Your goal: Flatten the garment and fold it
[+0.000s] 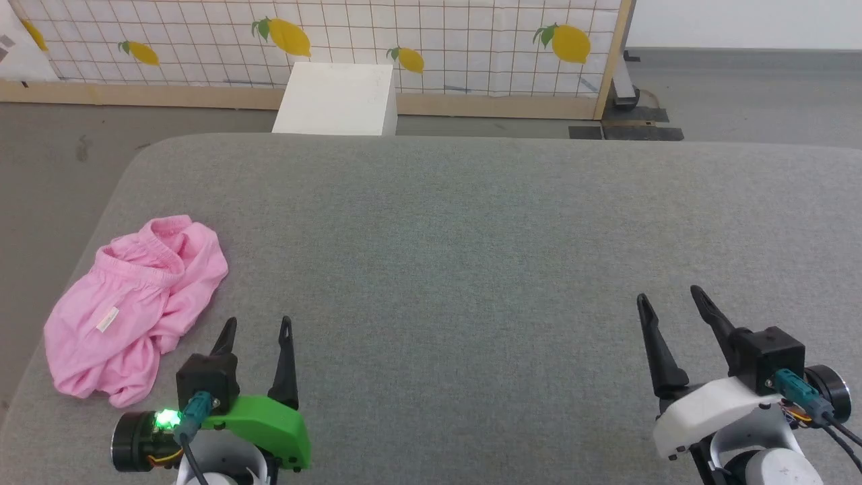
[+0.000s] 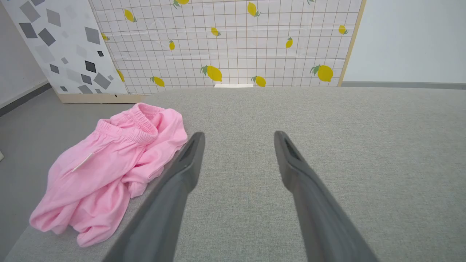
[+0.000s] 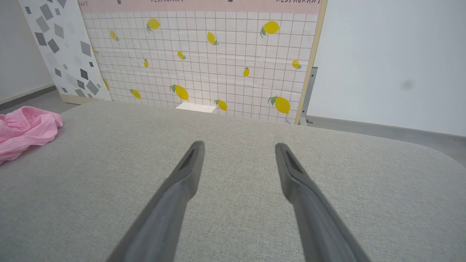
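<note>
At the near left corner of the grey worktop (image 1: 471, 222), close to its left edge, the garment (image 1: 135, 306) lies in a crumpled pink heap. Its gathered waistband (image 1: 145, 259) is turned toward the far side, and a small white label (image 1: 108, 319) shows on top. My left fingers (image 1: 259, 320) are just beside it, on its right, spread wide with nothing between them. In the left wrist view one finger crosses in front of the cloth's edge, but it does not touch. My right fingers (image 1: 667, 292) are well apart from the garment, at the near right of the worktop, equally wide open and empty over bare grey fabric. Beyond the worktop a white box (image 1: 337, 99) stands on the floor before a lemon-printed screen (image 1: 471, 34).
</note>
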Motion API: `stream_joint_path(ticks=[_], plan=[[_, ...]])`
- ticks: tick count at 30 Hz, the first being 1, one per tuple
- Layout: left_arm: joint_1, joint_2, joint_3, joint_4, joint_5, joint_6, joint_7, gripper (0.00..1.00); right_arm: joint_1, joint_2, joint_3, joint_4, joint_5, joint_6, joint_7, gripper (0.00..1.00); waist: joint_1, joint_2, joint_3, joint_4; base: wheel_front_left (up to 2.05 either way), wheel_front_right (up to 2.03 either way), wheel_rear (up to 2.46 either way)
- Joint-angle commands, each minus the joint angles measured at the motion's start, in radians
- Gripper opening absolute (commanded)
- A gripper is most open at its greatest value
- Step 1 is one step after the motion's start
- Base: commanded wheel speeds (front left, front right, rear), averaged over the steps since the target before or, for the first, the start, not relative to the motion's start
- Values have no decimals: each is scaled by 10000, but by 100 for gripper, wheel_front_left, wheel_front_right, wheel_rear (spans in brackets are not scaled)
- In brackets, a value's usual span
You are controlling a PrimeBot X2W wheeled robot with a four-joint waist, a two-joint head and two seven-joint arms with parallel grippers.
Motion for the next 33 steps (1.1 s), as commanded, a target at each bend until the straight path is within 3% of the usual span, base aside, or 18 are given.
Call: stream_joint_path(ticks=[1,16,33], plan=[[0,-5,-57,50,-143,82,-114,100,92,1,-26,71,129,-2,-116,100,0,0,-1,13,0,0,0],[45,-11,-151,192,-436,201,-419,100,156,2,-23,268,476,-3,-422,100,0,0,-1,462,0,0,0],[212,-17,-162,319,-642,356,-774,100,294,3,-5,482,782,-5,-779,100,0,0,-44,1414,0,0,0]])
